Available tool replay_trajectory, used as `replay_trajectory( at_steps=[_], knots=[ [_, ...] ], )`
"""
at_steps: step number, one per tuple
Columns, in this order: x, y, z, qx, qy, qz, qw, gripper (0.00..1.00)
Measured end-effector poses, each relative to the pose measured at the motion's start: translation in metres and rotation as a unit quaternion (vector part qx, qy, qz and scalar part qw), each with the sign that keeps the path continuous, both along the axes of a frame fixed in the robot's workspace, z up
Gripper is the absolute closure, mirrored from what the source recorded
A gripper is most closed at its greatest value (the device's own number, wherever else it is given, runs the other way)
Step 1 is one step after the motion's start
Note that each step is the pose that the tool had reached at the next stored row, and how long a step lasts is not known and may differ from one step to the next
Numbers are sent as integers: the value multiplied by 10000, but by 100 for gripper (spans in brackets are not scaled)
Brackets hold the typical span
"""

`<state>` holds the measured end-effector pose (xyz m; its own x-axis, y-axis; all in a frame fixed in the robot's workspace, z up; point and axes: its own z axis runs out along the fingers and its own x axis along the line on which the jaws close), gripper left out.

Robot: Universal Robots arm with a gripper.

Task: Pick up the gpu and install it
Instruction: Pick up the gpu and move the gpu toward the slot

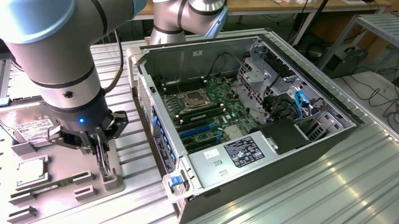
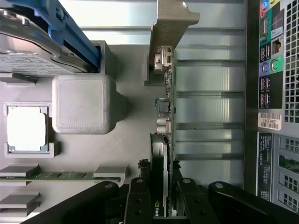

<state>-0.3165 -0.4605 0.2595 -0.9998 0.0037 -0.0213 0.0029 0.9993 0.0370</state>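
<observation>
Pincer [image 1: 100, 148] clamps upright gpu [image 2: 166, 116] at grey holder [image 1: 113, 182].

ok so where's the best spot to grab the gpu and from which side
By its two flat faces near the upper edge, coming straight down from above: the gpu stands on edge in the grey holder, leaving its thin top exposed. The gripper straddles it this way.

Tool [image 2: 163, 198] gripping edge-on gpu [image 2: 167, 112], grey tray [image 2: 128, 144] alongside
</observation>
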Motion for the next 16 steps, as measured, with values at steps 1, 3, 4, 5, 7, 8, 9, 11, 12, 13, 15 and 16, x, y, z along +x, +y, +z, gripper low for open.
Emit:
replay_trajectory(
  at_steps=[1, 3, 4, 5, 7, 8, 9, 11, 12, 13, 15, 16],
  knots=[
    [0, 0, 26, 0, 0, 0, 10000, 73],
    [0, 0, 100, 0, 0, 0, 10000, 73],
    [0, 0, 128, 0, 0, 0, 10000, 73],
    [0, 0, 155, 0, 0, 0, 10000, 73],
    [0, 0, 212, 0, 0, 0, 10000, 73],
    [1, 0, 245, 0, 0, 0, 10000, 73],
    [0, 0, 276, 0, 0, 0, 10000, 73],
    [1, 0, 333, -1, 1, 0, 10000, 73],
    [1, 0, 363, 0, 0, 0, 10000, 73],
    [1, 0, 391, 0, 0, 0, 10000, 73],
    [1, 0, 452, 0, 0, 0, 10000, 73],
    [2, 0, 481, 0, 0, 0, 10000, 73]
  ],
)
